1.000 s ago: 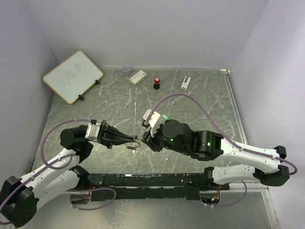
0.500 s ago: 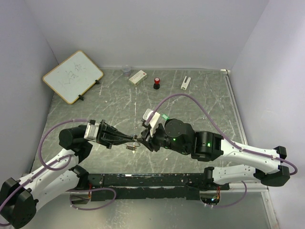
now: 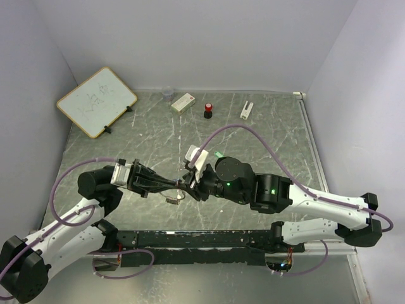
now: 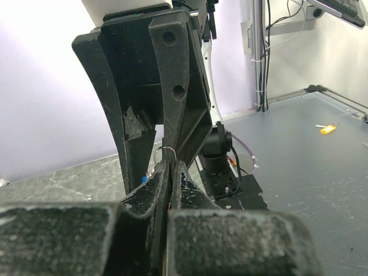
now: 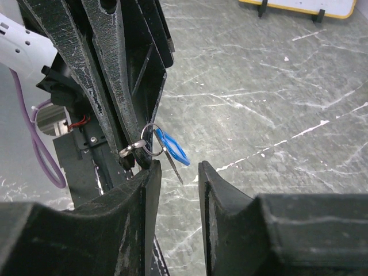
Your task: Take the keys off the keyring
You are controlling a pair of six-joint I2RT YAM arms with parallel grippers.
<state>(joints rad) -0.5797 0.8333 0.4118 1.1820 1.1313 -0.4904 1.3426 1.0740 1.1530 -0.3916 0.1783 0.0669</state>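
- Grey marbled desk (image 3: 266,139) lies below; the keyring (image 5: 150,140) is held above it, between the two arms.
- Left fingers (image 4: 158,181) are pinched tight on the wire ring.
- Right fingers (image 5: 148,190) stand narrowly apart, holding nothing, just beside the blue-headed key (image 5: 172,147).
- Ring looks light, springy and slippery, and the keys dangle loosely. Likely best hold: the key's plastic head, slid along the coil.

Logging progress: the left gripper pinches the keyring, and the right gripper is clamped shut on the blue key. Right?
Not quite. The right gripper is open, its fingers apart near the blue key, as the right wrist view shows. The left gripper does pinch the keyring.
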